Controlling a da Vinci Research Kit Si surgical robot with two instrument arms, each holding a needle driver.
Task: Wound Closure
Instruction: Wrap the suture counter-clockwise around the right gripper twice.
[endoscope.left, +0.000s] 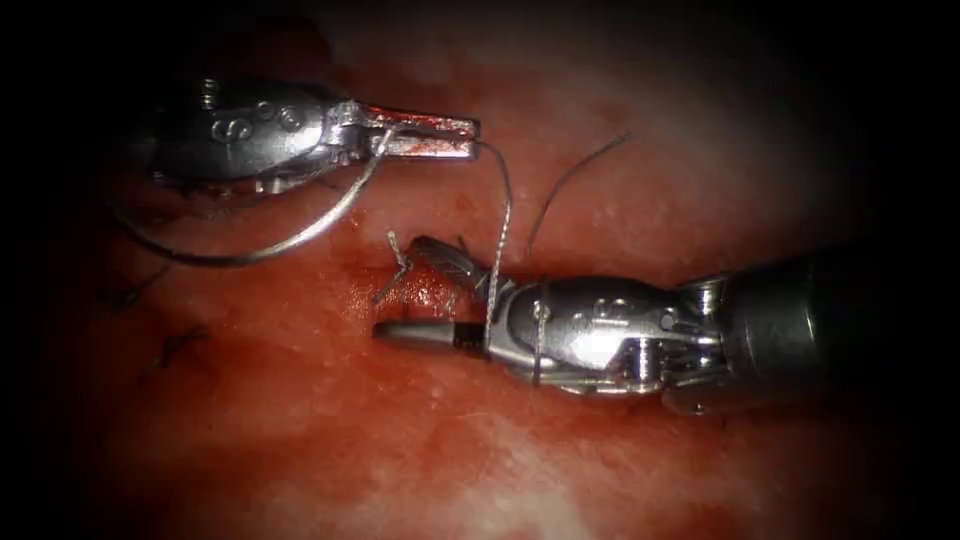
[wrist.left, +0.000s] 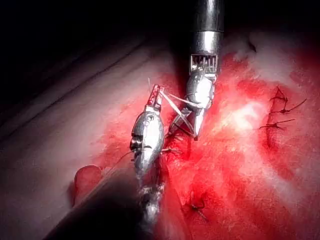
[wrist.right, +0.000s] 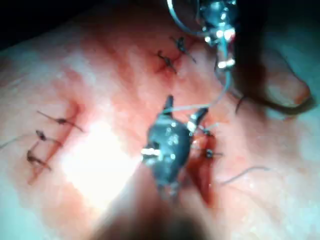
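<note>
1. Jaws of the left tool (endoscope.left: 440, 135) are lying closed and smeared with red fluid; they are gripping the needle (endoscope.left: 300, 232) near one end of its curve, at the root of the jaws, and the thread (endoscope.left: 503, 215) is leaving their tip.
2. Jaws of the right tool (endoscope.left: 410, 290) are standing wide apart, one blade pointing up and left, the other lying flat and pointing left, and they are clamping nothing.
3. Needle is hanging free above the tissue (endoscope.left: 300, 440), sweeping down and left from the left tool in a broad arc, none of it buried in the tissue.
4. Thread is running from the left tool's tip down to the right tool, crossing the gap at the base of its spread blades; a further turn appears to be lying round that tool's body, though this is hard to make out.
5. Cut (endoscope.left: 420, 290) is lying under the right tool's blades, wet with red fluid, with a short thread end (endoscope.left: 395, 245) sticking up at its left edge.
6. Loose dark tail of thread (endoscope.left: 575, 180) is curving up and right over the tissue, on the right of the cut.
7. Finished stitches (endoscope.left: 175, 345) are sitting well to the left of the cut.
8. Left tool (wrist.left: 155, 97) and right tool (wrist.left: 192, 122) are meeting close together over the red patch in the left wrist view.
</note>
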